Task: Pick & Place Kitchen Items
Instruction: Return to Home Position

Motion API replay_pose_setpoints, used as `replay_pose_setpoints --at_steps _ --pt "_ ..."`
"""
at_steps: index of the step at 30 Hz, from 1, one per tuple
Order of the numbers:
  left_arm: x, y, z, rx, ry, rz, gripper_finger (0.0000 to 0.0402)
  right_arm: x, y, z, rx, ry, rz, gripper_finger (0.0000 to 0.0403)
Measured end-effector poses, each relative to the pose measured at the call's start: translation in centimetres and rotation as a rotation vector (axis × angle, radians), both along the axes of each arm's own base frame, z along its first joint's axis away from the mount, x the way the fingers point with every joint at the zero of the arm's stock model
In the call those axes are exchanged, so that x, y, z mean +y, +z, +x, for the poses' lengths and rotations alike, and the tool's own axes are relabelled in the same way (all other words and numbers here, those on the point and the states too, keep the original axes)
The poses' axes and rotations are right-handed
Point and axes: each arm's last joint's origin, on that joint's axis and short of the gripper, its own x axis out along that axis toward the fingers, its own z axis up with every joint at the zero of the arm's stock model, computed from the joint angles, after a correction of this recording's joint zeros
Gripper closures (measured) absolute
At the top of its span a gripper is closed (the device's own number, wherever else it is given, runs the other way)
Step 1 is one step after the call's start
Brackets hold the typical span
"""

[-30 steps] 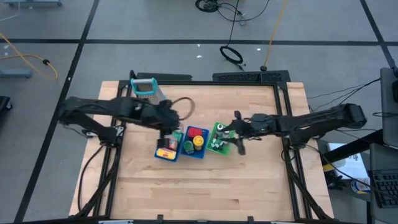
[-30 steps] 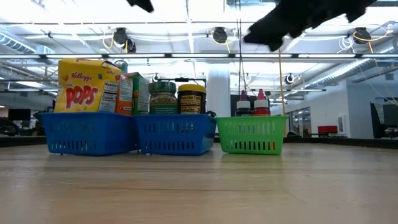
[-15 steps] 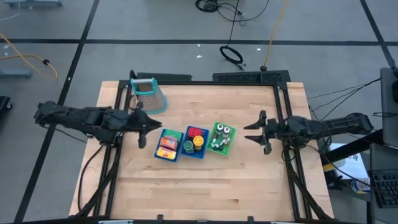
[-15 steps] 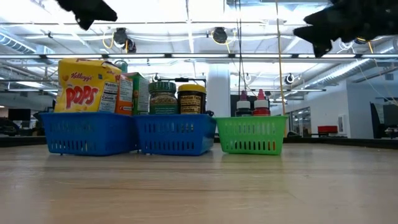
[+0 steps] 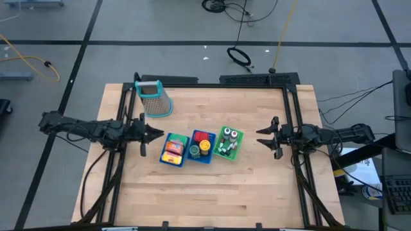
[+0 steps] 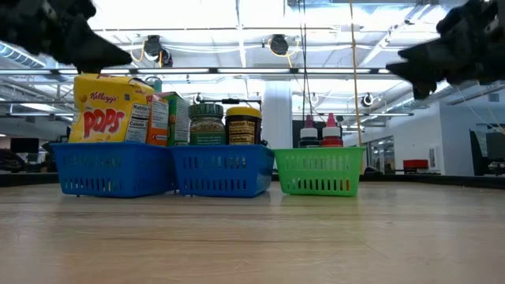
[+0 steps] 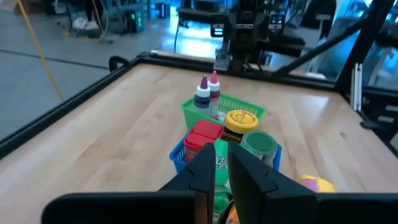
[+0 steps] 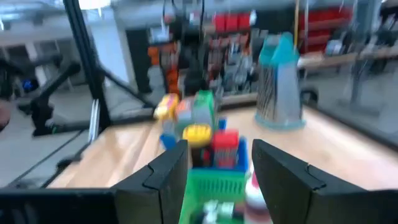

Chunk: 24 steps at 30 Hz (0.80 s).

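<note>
Kitchen items: grouped by kind in three bins mid-table; sorting looks finished.
Left gripper: raised just left of the bins, jaws nearly together, empty.
Left blue bin: yellow box reads "Kellogg's POPS"; green carton beside it.
Middle blue bin: jars, labels unreadable.
Green bin: small bottles.
Right gripper: raised right of the green bin, jaws apart, empty.

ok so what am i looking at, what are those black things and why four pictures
Two robot arms at a wooden table, each ending in a two-finger gripper. One picture looks straight down, one level across the tabletop, two from cameras on the wrists. On the table: two blue baskets and a green basket in a row, holding cereal boxes, jars and small bottles, plus a metal grater. The left gripper and right gripper hover at the sides, holding nothing.
</note>
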Motion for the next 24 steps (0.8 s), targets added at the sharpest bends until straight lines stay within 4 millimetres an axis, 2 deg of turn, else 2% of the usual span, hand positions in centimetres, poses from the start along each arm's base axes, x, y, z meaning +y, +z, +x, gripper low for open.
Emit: replay_pose_setpoints --at_steps 4,9,12,24 --pt "0.1 -2.7 0.0 -0.073 0.011 -0.020 0.0362 -0.1 0.5 -0.3 -0.066 -0.029 -0.029 0.0232" --pt "0.3 -5.7 -0.2 -0.151 0.055 -0.090 0.0362 -0.2 0.2 -0.4 -0.032 -0.045 -0.096 0.0232" --pt "0.4 -5.8 -0.2 -0.152 0.106 -0.132 0.0362 -0.2 -0.3 -0.4 0.013 -0.044 -0.104 0.0232" --pt "0.4 -5.8 -0.2 -0.149 0.100 -0.108 0.0362 0.0 -1.4 -0.2 0.127 0.004 -0.021 0.0232"
